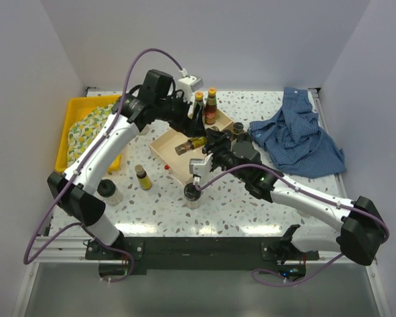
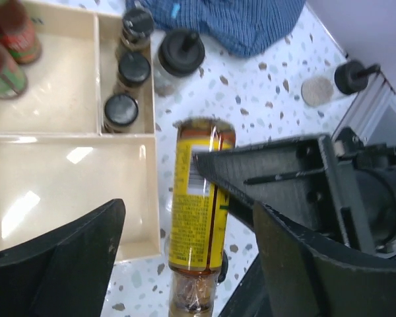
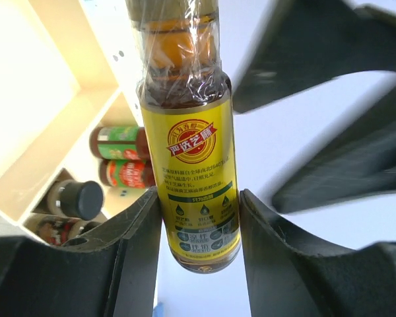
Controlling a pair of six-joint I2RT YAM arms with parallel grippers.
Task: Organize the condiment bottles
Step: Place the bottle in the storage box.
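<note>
My right gripper point(image 3: 199, 221) pinches the slim, yellow-labelled oil bottle point(image 3: 191, 152) near its base, lying sideways above the wooden box point(image 1: 162, 146), where its glossy film wrap could let it slip or swing against my wide-open left gripper point(image 2: 188, 228) close alongside.

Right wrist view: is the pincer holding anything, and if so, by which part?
Yes. The right pincer grips the yellow-labelled bottle by its lower body, near the base, with the neck pointing away.
</note>
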